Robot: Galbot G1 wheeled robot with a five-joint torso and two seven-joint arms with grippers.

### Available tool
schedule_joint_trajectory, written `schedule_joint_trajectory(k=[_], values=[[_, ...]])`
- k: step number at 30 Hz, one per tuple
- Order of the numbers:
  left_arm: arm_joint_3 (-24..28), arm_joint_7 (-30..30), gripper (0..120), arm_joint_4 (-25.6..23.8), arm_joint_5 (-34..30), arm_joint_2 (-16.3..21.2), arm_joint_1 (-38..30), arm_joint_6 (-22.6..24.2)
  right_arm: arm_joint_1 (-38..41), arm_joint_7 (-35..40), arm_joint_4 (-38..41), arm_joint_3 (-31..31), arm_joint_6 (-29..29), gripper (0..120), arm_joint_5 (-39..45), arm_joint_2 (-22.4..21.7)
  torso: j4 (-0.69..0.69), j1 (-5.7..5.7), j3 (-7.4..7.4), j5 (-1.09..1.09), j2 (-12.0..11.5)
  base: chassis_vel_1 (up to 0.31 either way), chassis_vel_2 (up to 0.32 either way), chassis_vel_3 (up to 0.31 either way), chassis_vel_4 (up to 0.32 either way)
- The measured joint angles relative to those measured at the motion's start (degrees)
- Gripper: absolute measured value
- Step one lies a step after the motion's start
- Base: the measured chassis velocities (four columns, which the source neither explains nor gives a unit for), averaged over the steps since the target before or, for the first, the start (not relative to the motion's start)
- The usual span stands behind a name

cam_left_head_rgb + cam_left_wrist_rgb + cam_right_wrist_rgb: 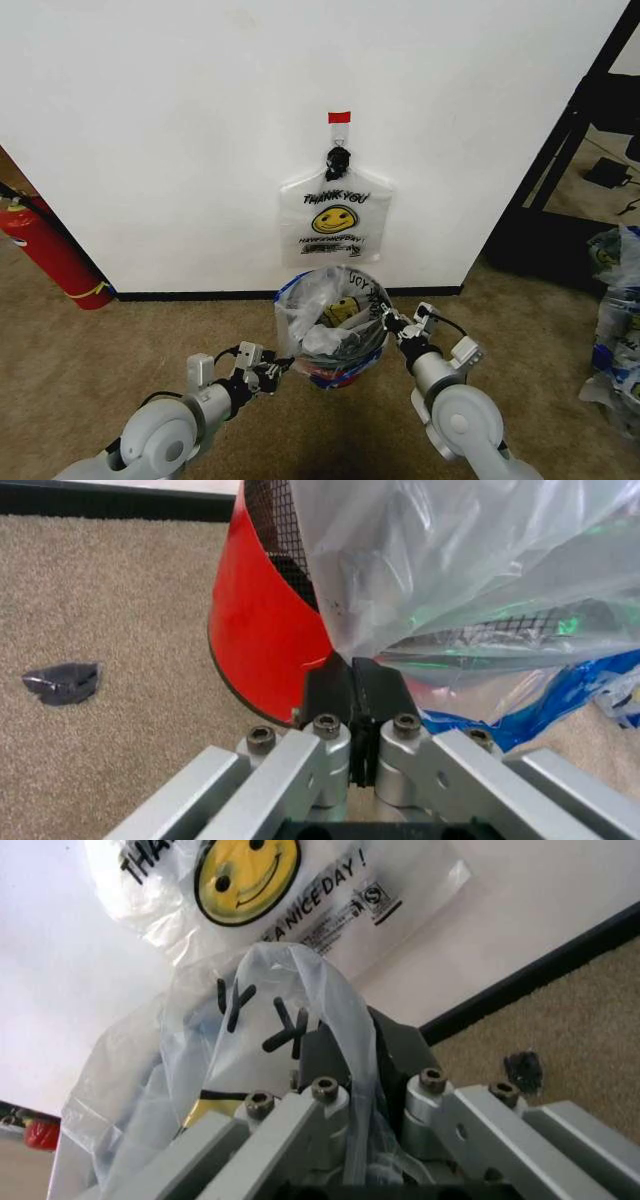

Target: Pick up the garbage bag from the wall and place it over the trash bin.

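Left gripper (272, 372): lower centre-left of the head view, at the bin's left side. In the left wrist view its black fingers (330, 697) are pressed together on the lower edge of the clear plastic, just beside the bin's red base.
Right gripper (388, 322): lower centre-right of the head view, at the bin's right rim. In the right wrist view the film runs between its dark fingers (325, 1054), which pinch it.
Garbage bag (335, 320): translucent, with black lettering and a yellow face, draped over and into the bin, its mouth held between the two grippers; blue strips show along its lower edge.
Trash bin (262, 630): black mesh above a red base, centre of the head view, standing on the carpet just in front of the wall.
Carpet (110, 350): tan, open to the left and right of the bin; a small dark scrap (62, 682) lies well apart from the bin at the left of the left wrist view.
Wall (180, 130): white, black baseboard (190, 295) along its foot.
Second bag (335, 217): hangs flat on the wall from a black hook (338, 158) under red tape (339, 117), directly above the bin.
Fire extinguisher (50, 250): far left, leaning by the wall.
Black frame (570, 130): right edge, past the wall's corner.
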Motion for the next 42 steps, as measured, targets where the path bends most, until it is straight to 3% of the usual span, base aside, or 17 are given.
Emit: schedule_joint_trajectory(k=[11, 16, 18, 22, 24, 27, 36, 40, 42], values=[[-0.75, -0.86, 2, -2.15, 2.93, 1.07, 1.40, 1.16, -0.13, -1.40, -1.22, -1.07, -0.06, 2, -1.19, -0.38, 0.02, 0.00, 0.00, 0.03, 0.00, 0.000, 0.000, 0.000, 0.000], [-2.30, -2.64, 23, -6.24, 6.70, 3.17, 2.61, 2.05, 0.75, -1.55, -2.81, -0.99, 0.22, 2, -2.15, -0.03, -0.01, 0.00, 0.00, 0.02, 0.00, 0.000, 0.000, 0.000, 0.000], [-2.40, -2.82, 27, -6.60, 7.01, 3.37, 2.75, 2.17, 0.82, -1.55, -2.85, -0.97, 0.26, 2, -2.18, 0.03, -0.01, 0.00, 0.00, 0.01, 0.00, 0.000, 0.000, 0.000, 0.000], [-2.45, -3.71, 45, -7.77, 9.78, 3.65, 3.53, 2.77, 1.02, -1.56, -3.19, -0.66, 0.39, 2, -2.39, 0.21, 0.00, 0.00, 0.00, 0.00, 0.00, 0.000, 0.000, 0.000, 0.000], [-2.47, -3.77, 46, -7.94, 10.06, 3.71, 3.67, 2.80, 1.04, -1.56, -3.22, -0.58, 0.43, 2, -2.40, 0.18, 0.00, 0.00, 0.00, -0.01, 0.00, 0.000, 0.000, 0.000, 0.000], [-3.31, -3.97, 62, -8.26, 10.98, 4.36, 4.12, 2.88, 1.07, -1.56, -3.41, -0.16, 0.56, 2, -2.39, -0.06, 0.00, 0.00, 0.00, 0.00, 0.00, 0.000, 0.000, 0.000, 0.000], [-10.42, -9.74, 94, -11.89, 7.21, 4.59, 3.02, 2.95, 1.12, -1.80, -4.29, -0.05, 0.78, 2, -3.30, 0.41, 0.01, 0.00, 0.00, 0.00, 0.00, 0.000, 0.000, 0.000, 0.000], [-10.72, -11.41, 93, -13.81, 5.89, 5.25, 0.68, 4.13, 1.10, -2.04, -4.37, -0.27, 0.85, 2, -4.05, 0.66, 0.01, 0.00, 0.00, 0.00, 0.00, 0.000, 0.000, 0.000, 0.000], [-8.62, -13.20, 86, -16.01, 3.81, 6.97, -4.56, 6.97, 1.01, -2.16, -4.50, -0.46, 0.98, 2, -5.07, 1.05, -0.01, 0.00, 0.00, -0.01, 0.00, 0.000, 0.000, 0.000, 0.000]])
